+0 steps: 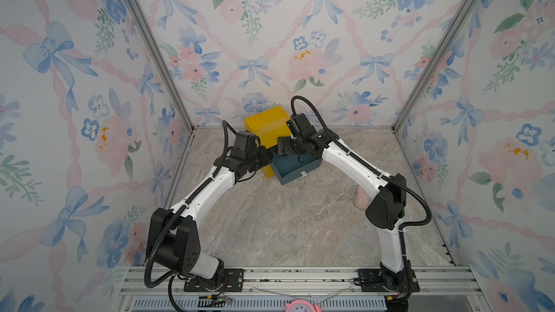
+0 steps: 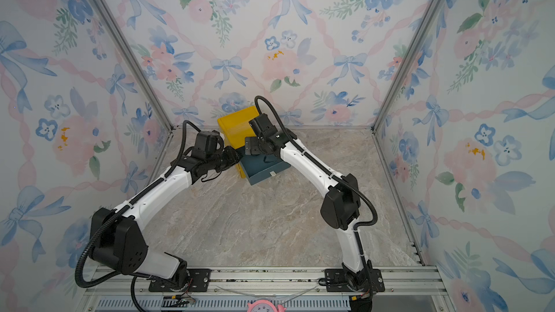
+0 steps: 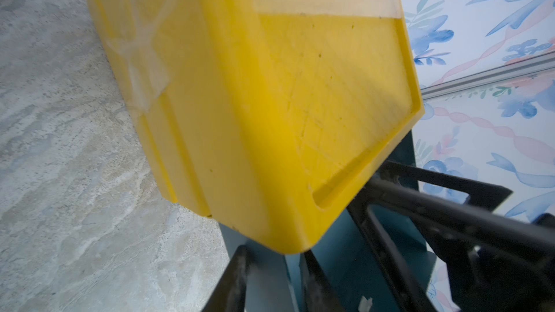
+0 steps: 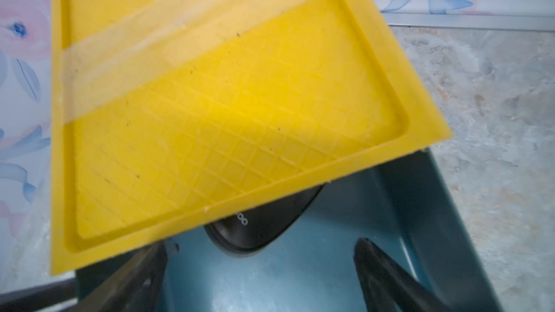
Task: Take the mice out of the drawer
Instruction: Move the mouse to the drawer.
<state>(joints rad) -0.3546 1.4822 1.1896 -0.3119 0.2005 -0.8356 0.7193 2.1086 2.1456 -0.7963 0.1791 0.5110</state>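
Matt black mouse (image 4: 255, 231), smooth teal drawer (image 4: 420, 205), seemingly plastic yellow case (image 4: 210, 100)

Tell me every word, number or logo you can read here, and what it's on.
No words read clearly.
Black mouse: tiny pale mark of little rings, no readable letters.
Blue drawer: small white tag on its front, too small.
Pink clock: numerals cut off, blurred.

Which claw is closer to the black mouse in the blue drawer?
The right claw, open over the blue drawer, points at the mouse just ahead. The left claw pinches the drawer's side wall beside the yellow box, farther off.
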